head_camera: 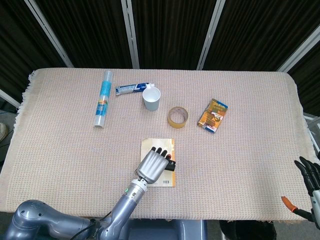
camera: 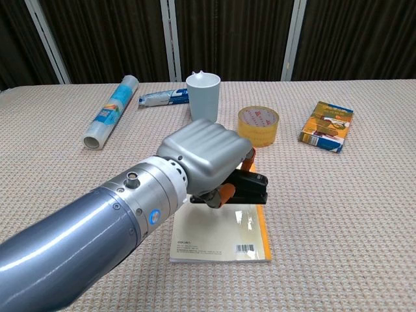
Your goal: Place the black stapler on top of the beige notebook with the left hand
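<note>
My left hand (camera: 205, 159) (head_camera: 153, 166) grips the black stapler (camera: 250, 188) (head_camera: 170, 164), whose front end sticks out to the right of the fingers. Hand and stapler hover over the right part of the beige notebook (camera: 221, 234) (head_camera: 159, 146), which lies flat near the table's front edge. Whether the stapler touches the cover is hidden by the hand. My right hand (head_camera: 310, 176) hovers over the table's front right corner in the head view, fingers spread and holding nothing.
Behind the notebook stand a white cup (camera: 203, 97), a yellow tape roll (camera: 257, 125) and an orange box (camera: 327, 125). A clear wrapped roll (camera: 111, 110) and a tube (camera: 162, 98) lie at the back left. An orange thumb tip shows on the right hand.
</note>
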Controlling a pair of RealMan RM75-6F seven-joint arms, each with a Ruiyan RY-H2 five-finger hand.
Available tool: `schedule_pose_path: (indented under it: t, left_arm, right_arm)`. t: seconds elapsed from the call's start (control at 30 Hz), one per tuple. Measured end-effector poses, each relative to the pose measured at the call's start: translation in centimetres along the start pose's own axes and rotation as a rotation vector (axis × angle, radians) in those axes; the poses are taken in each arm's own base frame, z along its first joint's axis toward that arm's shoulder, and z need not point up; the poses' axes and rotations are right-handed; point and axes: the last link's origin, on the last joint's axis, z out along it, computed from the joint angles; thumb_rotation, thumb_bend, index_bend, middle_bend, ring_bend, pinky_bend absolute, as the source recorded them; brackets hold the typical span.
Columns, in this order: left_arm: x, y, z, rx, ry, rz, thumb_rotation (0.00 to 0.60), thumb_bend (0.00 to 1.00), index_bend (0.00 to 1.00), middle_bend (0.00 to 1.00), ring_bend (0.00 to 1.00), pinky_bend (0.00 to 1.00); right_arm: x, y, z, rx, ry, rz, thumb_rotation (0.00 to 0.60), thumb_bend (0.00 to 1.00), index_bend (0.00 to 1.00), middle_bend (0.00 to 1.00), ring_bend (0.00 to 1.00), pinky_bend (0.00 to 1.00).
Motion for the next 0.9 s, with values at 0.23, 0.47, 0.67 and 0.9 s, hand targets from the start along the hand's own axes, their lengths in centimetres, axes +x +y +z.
schedule_pose_path:
  t: [0.23, 0.47, 0.67, 0.9]
  left_arm:
    - [-0.9, -0.2, 0.0, 0.009, -0.053, 0.034, 0.600, 0.34, 0.30, 0.29, 0.26, 0.39]
    - [-0.9, 0.0, 0.2, 0.006, -0.055, 0.025, 0.600, 0.29, 0.08, 0.13, 0.15, 0.31]
    - [0.7, -0.4, -0.9, -0.017, 0.005, -0.029, 0.600, 0.24, 0.02, 0.04, 0.05, 0.24]
    - [3.4, -3.7, -4.4, 0.007, 0.096, -0.062, 0.600, 0.24, 0.02, 0.03, 0.03, 0.21]
  right_arm:
    - [0.1, 0.1, -0.1, 0.001, 0.005, 0.003, 0.600, 0.16, 0.00, 0.00, 0.00, 0.00]
    - [0.1, 0.1, -0.1, 0.001, 0.004, 0.003, 0.600, 0.16, 0.00, 0.00, 0.00, 0.00]
    - [0.0, 0.1, -0.1, 0.001, 0.001, -0.003, 0.600, 0.16, 0.00, 0.00, 0.00, 0.00]
    - [-0.2, 0.0, -0.1, -0.002, 0.001, -0.015, 0.600, 0.16, 0.00, 0.00, 0.00, 0.00]
